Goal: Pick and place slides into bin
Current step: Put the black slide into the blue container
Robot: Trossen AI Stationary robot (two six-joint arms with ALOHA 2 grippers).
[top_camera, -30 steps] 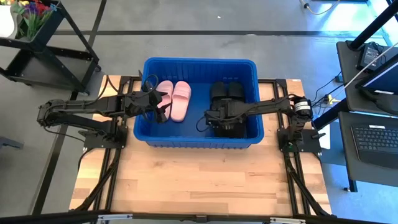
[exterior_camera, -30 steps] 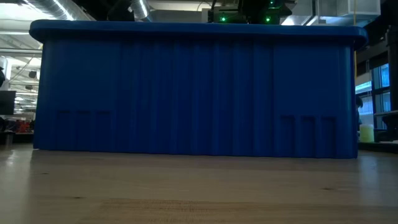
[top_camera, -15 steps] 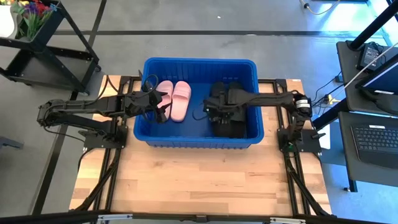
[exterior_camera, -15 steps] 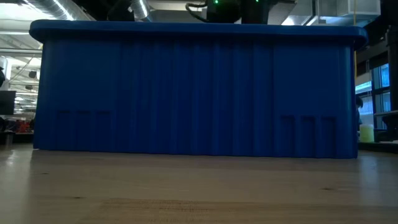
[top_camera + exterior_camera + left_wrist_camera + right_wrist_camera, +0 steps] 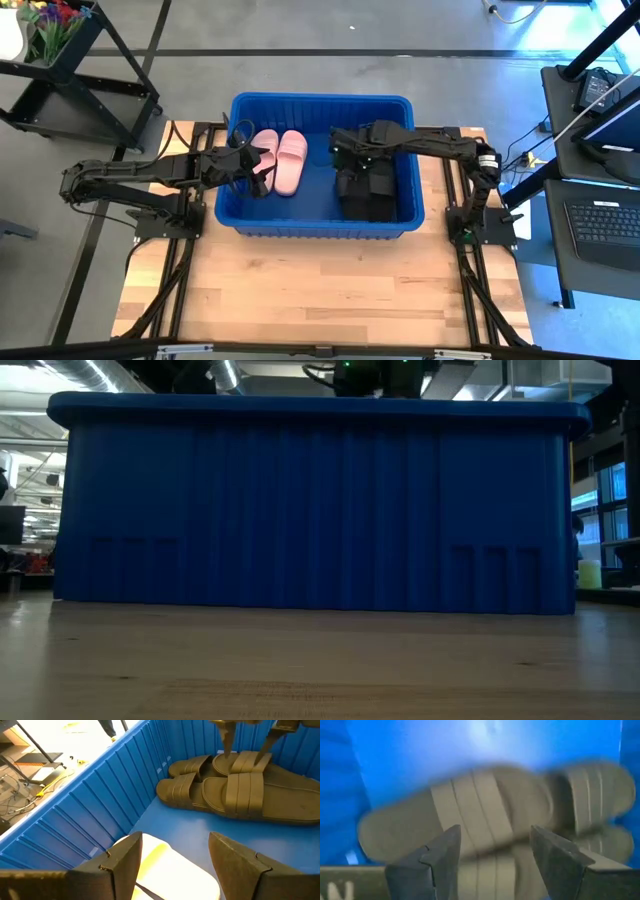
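The blue bin (image 5: 320,222) stands at the table's far middle. Its near wall (image 5: 320,510) fills the low view. Two pale slides (image 5: 280,160) lie side by side on the bin's floor at its left. Several black slides (image 5: 365,192) lie piled at its right and also show in the left wrist view (image 5: 240,790). My left gripper (image 5: 262,176) is open and empty inside the bin, just over a pale slide (image 5: 165,867). My right gripper (image 5: 342,155) is open and empty above the black slides (image 5: 485,805); its fingers also show in the left wrist view (image 5: 246,740).
The bin's ribbed walls (image 5: 100,805) stand close around both grippers. The bare wooden table (image 5: 320,290) reaches from the bin to the near edge. A plant on a dark stand (image 5: 60,40) is at the far left, and desks with a keyboard (image 5: 600,220) are at the right.
My right gripper has gone toward the bin's far wall, away from the near part of the black pile, with its fingers open. The slides and my left gripper have kept still.
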